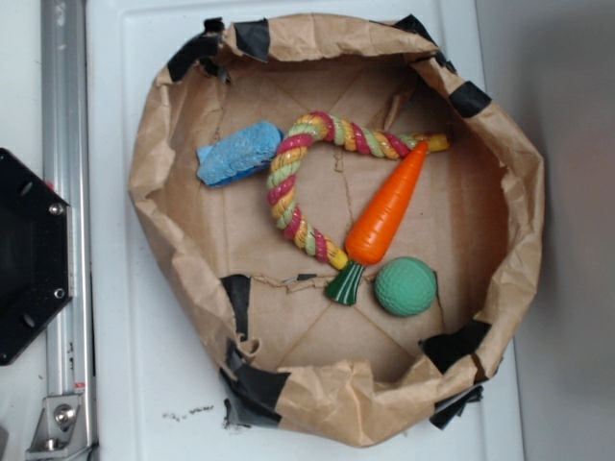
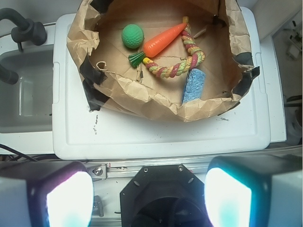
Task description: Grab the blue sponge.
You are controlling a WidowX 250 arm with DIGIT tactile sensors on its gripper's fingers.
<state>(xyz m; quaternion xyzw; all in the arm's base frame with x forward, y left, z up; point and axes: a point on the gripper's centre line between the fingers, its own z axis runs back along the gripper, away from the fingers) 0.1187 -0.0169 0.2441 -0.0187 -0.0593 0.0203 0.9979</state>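
The blue sponge (image 1: 238, 153) lies on the floor of a crumpled brown paper basin (image 1: 524, 192), at its left side, touching the loop of a striped rope toy (image 1: 293, 182). In the wrist view the blue sponge (image 2: 193, 85) shows near the basin's front right wall. My gripper (image 2: 149, 201) hangs high above the robot base, well short of the basin, open, with nothing between its fingers (image 2: 68, 201). The gripper does not show in the exterior view.
An orange carrot toy (image 1: 388, 205) and a green ball (image 1: 405, 286) lie right of the sponge in the basin. The basin sits on a white lid (image 1: 125, 365). A black robot base (image 1: 24, 254) and a metal rail (image 1: 67, 115) stand at the left.
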